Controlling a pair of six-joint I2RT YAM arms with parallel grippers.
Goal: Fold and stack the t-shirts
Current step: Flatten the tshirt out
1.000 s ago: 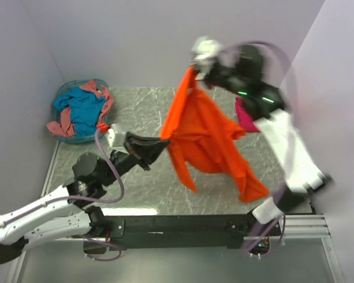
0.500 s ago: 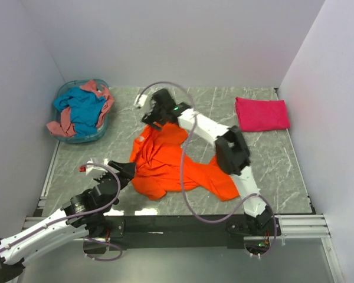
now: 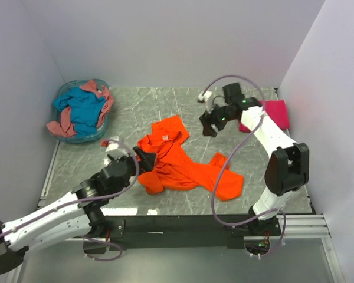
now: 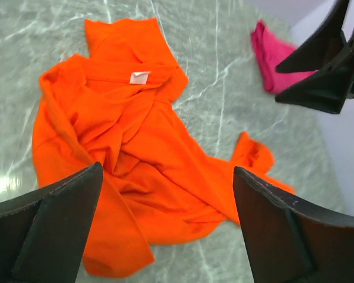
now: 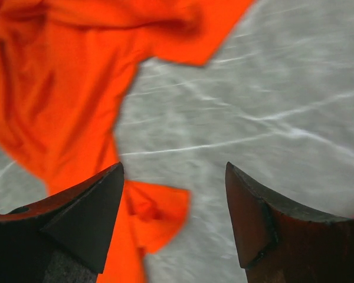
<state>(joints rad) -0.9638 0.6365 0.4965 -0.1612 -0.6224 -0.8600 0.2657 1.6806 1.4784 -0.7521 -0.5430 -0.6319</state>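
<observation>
The bright orange t-shirt [image 3: 180,165] lies crumpled on the middle of the grey marble table [image 3: 141,109], its white neck label [image 4: 140,77] facing up. My left gripper [image 3: 144,158] hovers open over the shirt's left edge; in the left wrist view the orange t-shirt [image 4: 124,147] lies below, with nothing between the open left gripper's [image 4: 167,194] fingers. My right gripper [image 3: 210,125] stands open above bare table just right of the shirt, and the right wrist view shows the orange t-shirt [image 5: 59,88] off to its left. A folded magenta-pink t-shirt [image 3: 278,109] lies at the back right, partly behind the right arm.
A pale blue round basket [image 3: 76,140] sits at the back left corner, holding a teal-blue shirt [image 3: 82,109] and a salmon-pink shirt [image 3: 101,93]. Walls close in the table at the left, back and right. The arms' base rail runs along the near edge.
A second ago both grippers held the orange shirt up in the air. They have opened and the shirt now lies on the table. The right arm has come down closer to the table.
</observation>
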